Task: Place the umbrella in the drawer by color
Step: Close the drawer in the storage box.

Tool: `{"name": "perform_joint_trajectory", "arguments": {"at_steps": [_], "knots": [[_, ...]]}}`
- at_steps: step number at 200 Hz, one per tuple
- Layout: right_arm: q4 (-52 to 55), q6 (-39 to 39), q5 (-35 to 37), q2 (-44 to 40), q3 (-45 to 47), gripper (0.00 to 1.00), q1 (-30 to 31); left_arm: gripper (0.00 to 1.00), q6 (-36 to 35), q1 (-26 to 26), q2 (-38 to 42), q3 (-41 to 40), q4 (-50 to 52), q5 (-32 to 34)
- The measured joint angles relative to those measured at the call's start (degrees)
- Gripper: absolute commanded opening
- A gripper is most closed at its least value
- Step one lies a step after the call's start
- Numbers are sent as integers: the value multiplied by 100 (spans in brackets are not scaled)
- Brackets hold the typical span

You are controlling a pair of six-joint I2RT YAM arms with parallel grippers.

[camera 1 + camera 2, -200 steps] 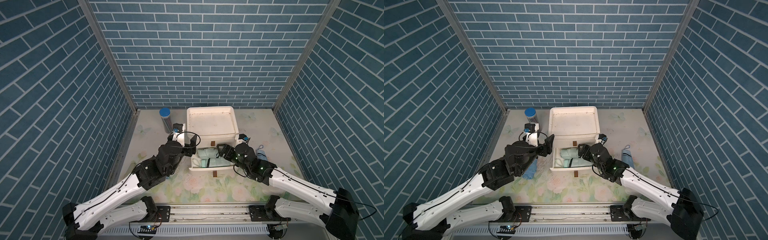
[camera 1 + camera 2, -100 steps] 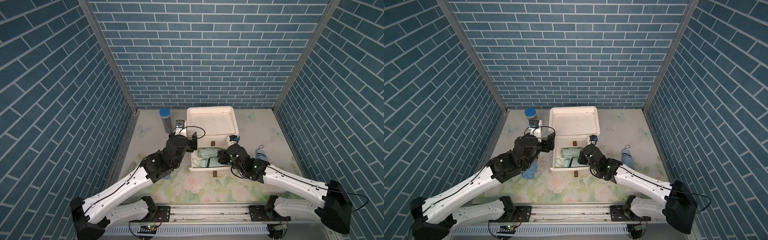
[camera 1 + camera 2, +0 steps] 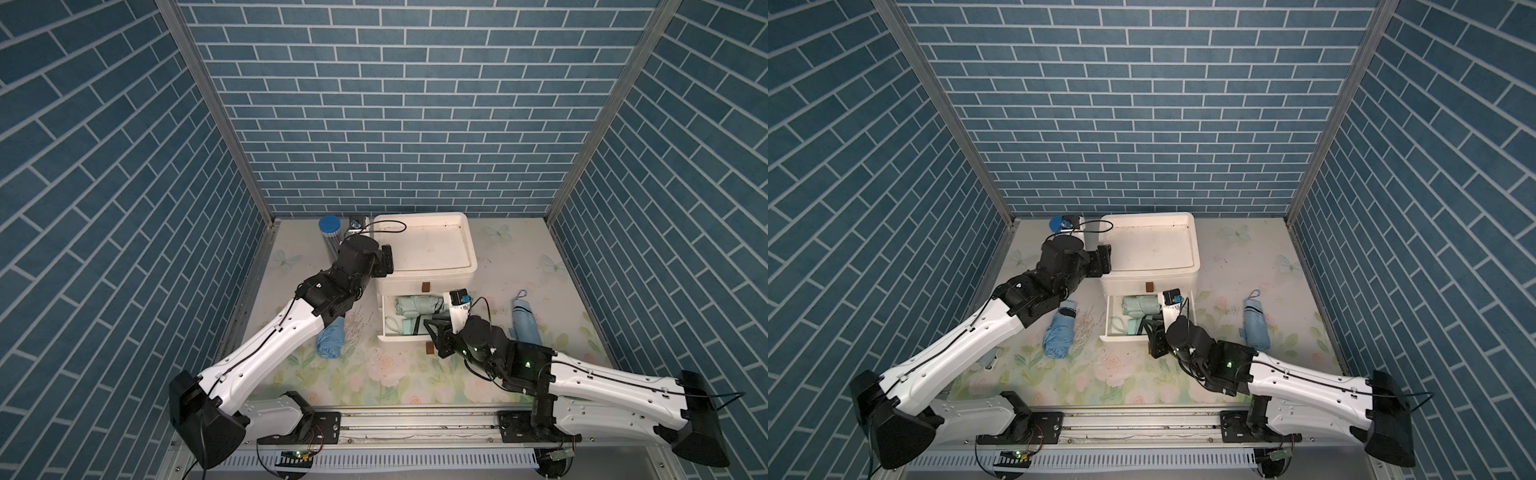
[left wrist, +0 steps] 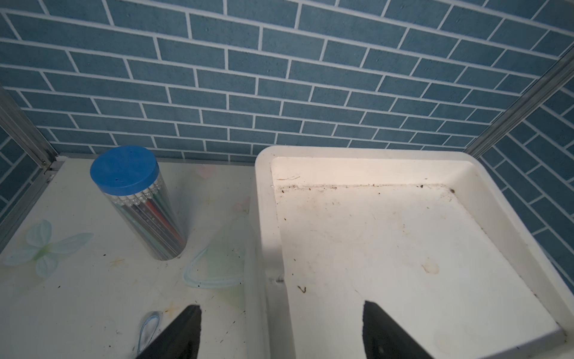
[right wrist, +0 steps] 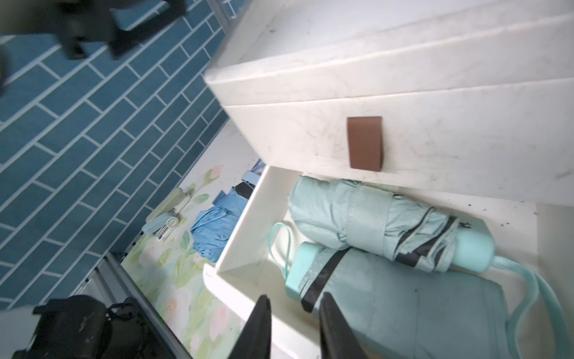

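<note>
The right gripper point(image 5: 295, 306) is held over the front wall of the open drawer point(image 5: 248, 223), its fingers set narrowly apart and gripping nothing. Two mint umbrellas point(image 5: 366, 214) are laid side by side inside the drawer. On the table point(image 3: 374, 374), a blue umbrella point(image 3: 1059, 334) is seen just left of the drawer and a second blue umbrella point(image 3: 1256, 328) well to its right. Farther back, the left gripper point(image 4: 281, 306) is spread wide and empty over the cabinet point(image 4: 403, 161) rim. A pencil tube point(image 4: 139, 202) is stood beside the cabinet.
</note>
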State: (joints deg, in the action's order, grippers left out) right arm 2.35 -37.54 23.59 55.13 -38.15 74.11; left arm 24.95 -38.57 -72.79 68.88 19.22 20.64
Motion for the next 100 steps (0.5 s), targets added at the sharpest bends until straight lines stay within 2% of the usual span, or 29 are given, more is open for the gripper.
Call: {"name": "perform_joint_trajectory", "arguments": {"at_steps": [19, 31, 47, 72, 84, 100], "knots": [[-13, 76, 452, -83, 140, 45, 564, 79, 52, 44, -214, 0, -2, -28], [-26, 76, 638, -81, 249, 58, 820, 75, 105, 85, -343, 9, -7, -42], [-79, 103, 807, -76, 435, 65, 1012, 73, 140, 173, -498, 33, -46, -83], [-267, 79, 914, -28, 708, 64, 1097, 65, 223, 385, -756, 142, -114, -170], [-389, 33, 942, 61, 791, 64, 1130, 56, 258, 450, -881, 219, -181, -170], [-568, 2, 955, 212, 874, 63, 1211, 48, 245, 503, -1036, 310, -258, -192]]}}
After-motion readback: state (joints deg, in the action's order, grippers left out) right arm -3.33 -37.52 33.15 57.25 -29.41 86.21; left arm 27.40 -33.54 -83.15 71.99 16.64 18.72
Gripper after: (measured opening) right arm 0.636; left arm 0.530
